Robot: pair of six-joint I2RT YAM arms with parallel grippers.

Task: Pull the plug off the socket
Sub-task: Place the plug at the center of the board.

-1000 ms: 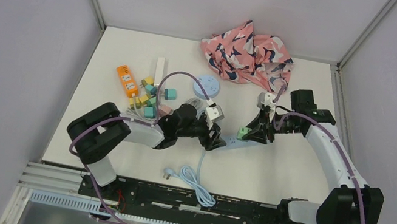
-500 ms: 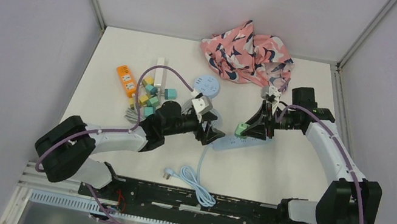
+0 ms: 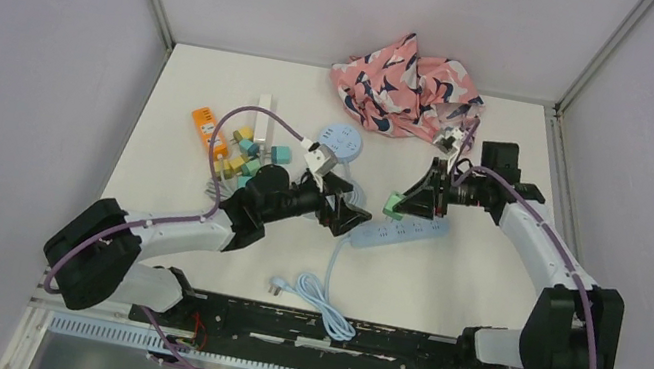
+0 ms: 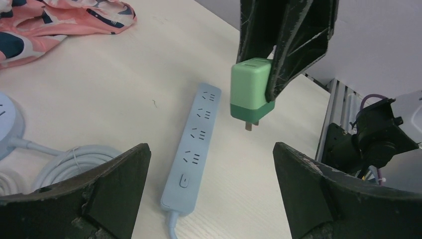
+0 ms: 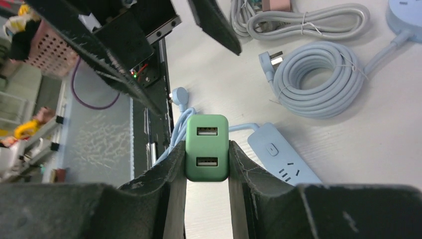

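My right gripper [image 3: 404,201] is shut on a green USB plug [image 5: 207,147] and holds it in the air, clear of the pale blue power strip [image 3: 399,231]. The plug [image 4: 251,90] hangs above the strip [image 4: 195,140] in the left wrist view, its metal prongs bare. The strip lies flat on the table with all its sockets empty. My left gripper [image 3: 349,219] is open and empty, hovering well above the strip's switch end, its jaws wide apart.
The strip's cable runs to a coiled blue cord [image 3: 320,297] near the front rail. A round blue socket [image 3: 342,140], several small coloured plugs [image 3: 251,159], an orange strip [image 3: 205,129] and a pink patterned cloth [image 3: 411,88] lie behind.
My right gripper has kept hold of the green plug above the strip. My left gripper has opened wider and moved up.
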